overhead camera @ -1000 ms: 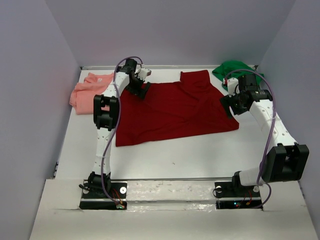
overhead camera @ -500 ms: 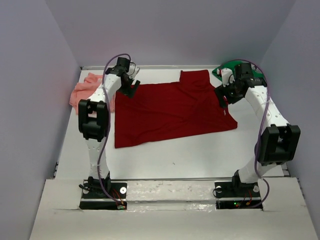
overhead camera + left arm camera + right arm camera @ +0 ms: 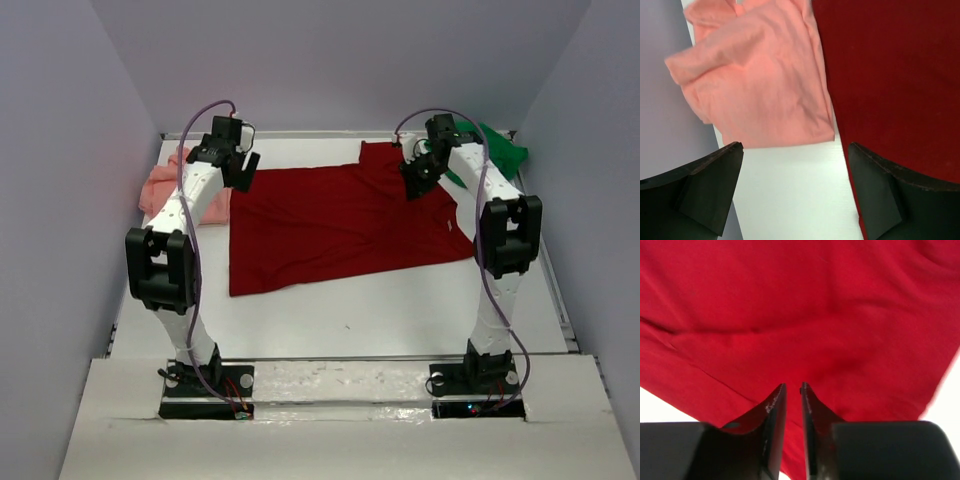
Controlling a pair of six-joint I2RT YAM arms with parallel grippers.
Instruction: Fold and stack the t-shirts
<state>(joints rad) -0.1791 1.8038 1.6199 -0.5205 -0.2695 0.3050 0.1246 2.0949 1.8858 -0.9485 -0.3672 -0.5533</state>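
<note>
**Red shirt flat, no folds yet**

Dark red shirt [image 3: 345, 225] lies spread out in the middle of the white surface [image 3: 350, 310]. It looks flat, w/ one sleeve poking up at 12 o'clock. I see no fold in it.

Pink shirt [image 3: 160, 185] sits in a soft bunch at 10 o'clock, by the wall. Its edge is just beside the red one. Green shirt [image 3: 505, 155] is a crumpled lump at 2 o'clock, partly hid behind the R arm.

L hand [image 3: 795, 150] is wide open & holds nothing. It hangs over the red shirt's 10 o'clock corner, w/ the pink shirt right next to it.

R hand [image 3: 792, 386] is at the red shirt's 2 o'clock side, down close to the cloth. Its fingers are nearly together w/ only a thin gap. Can't tell if any cloth is pinched in there.

My guess on progress: very early. Nothing is folded, nothing is stacked. Only the R hand looks set to grab the red shirt for fold no. 1. Then pink & green need folding too, & all 3 go in one pile.
</note>
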